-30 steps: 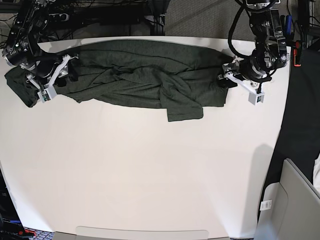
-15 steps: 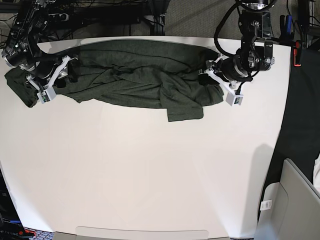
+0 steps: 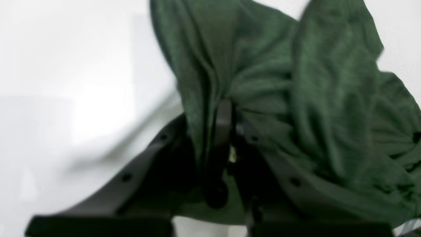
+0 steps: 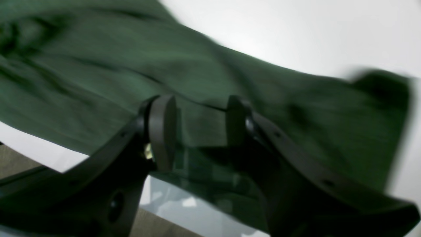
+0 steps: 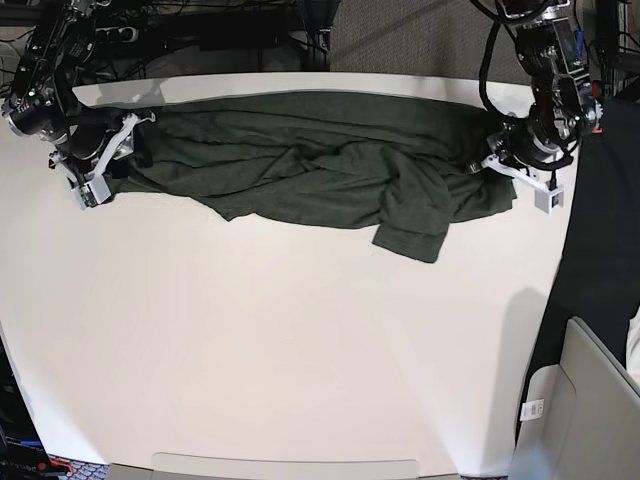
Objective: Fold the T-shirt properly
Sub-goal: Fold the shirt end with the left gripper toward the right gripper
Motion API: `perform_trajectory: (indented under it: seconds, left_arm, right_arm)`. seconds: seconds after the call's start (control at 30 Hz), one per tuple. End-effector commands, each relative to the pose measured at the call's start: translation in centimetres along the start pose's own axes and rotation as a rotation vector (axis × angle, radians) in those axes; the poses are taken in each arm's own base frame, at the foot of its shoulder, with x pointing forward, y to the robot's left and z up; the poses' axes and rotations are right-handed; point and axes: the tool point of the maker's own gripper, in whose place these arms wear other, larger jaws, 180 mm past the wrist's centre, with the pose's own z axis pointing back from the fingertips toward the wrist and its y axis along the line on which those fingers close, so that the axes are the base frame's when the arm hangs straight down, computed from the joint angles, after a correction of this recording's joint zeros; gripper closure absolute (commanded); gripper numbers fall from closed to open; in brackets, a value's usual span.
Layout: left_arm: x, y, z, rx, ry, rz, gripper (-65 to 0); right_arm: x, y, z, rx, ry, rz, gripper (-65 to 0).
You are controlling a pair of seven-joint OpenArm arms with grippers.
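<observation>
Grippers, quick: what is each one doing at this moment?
Left gripper: shut on the T-shirt, fabric bunched between its fingers.
Right gripper: jaws apart and empty, above the T-shirt.

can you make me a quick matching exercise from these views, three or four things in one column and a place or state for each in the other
Column one:
1. T-shirt
2. left gripper
3. right gripper
4. table

Column two:
A. fingers apart, with cloth below them
B. white, bare across the near half
C. fingers pinched together on a bunched fold
D. dark green, rumpled, stretched along the far edge

Pairs: 1-D, 2-C, 3-A, 4-B
</observation>
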Motion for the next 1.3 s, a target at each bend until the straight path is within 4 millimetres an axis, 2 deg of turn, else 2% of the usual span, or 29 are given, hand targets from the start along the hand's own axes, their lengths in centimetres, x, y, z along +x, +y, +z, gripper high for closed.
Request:
perform_trajectory:
  seconds: [0.0, 0.1, 0.17, 0.27, 0.37, 0.43, 0.53, 0.67, 0.87, 1.0, 1.13, 1.27]
  left_arm:
    - [2.4, 0.2, 0.9, 0.003, -0.065, -0.021, 0.0]
    - [3.1, 0.7, 1.3, 0.016, -0.077, -0.038, 0.0]
    - [3.6, 0.0, 1.8, 0.005, -0.094, -0.06, -0.1]
    - [4.2, -2.8, 3.5, -0.051, -0.131, -0.11, -0.1]
    - [3.5, -6.0, 4.6, -0.156, -0.117, -0.112, -0.1]
    - [3.1, -7.5, 4.8, -0.216, -0.111, -0.093, -0.1]
    - [1.2, -9.3, 4.7, -0.308, -0.071, -0.042, -0.1]
    - [-0.9, -13.9, 4.4, -0.463, -0.015, -0.018, -0.2]
    - [-4.2, -20.9, 4.5, -0.645, 0.056, -0.038, -0.2]
    - [-5.0, -26.1, 5.7, -0.8, 0.035, -0.126, -0.2]
    - [-6.4, -28.8, 6.4, -0.87, 0.069, -0.129, -0.6]
    - [-7.6, -30.1, 6.2, -0.902, 0.111, -0.142, -2.2]
  right_arm:
    - [1.4, -0.3, 0.5, -0.004, -0.048, 0.023, -26.1]
    - [2.3, -0.1, 0.5, 0.007, -0.074, 0.022, -26.1]
    - [2.5, -0.2, 0.5, 0.009, -0.08, 0.022, -26.1]
    - [2.5, -0.1, 0.5, 0.009, -0.081, 0.02, -26.1]
    - [2.5, 0.0, 0.4, 0.011, -0.081, 0.017, -26.1]
    - [2.5, 0.0, 0.4, 0.012, -0.082, 0.016, -26.1]
    - [2.2, -0.1, 0.2, 0.015, -0.077, 0.008, -26.1]
    - [1.4, -0.4, -0.2, 0.022, -0.053, -0.018, -26.1]
    - [1.3, -0.1, -0.4, 0.028, -0.057, -0.029, -26.1]
    - [1.3, 0.0, -0.5, 0.03, -0.058, -0.031, -26.1]
    - [1.3, 0.0, -0.5, 0.03, -0.06, -0.031, -26.1]
    - [1.3, 0.0, -0.5, 0.031, -0.06, -0.032, -26.1]
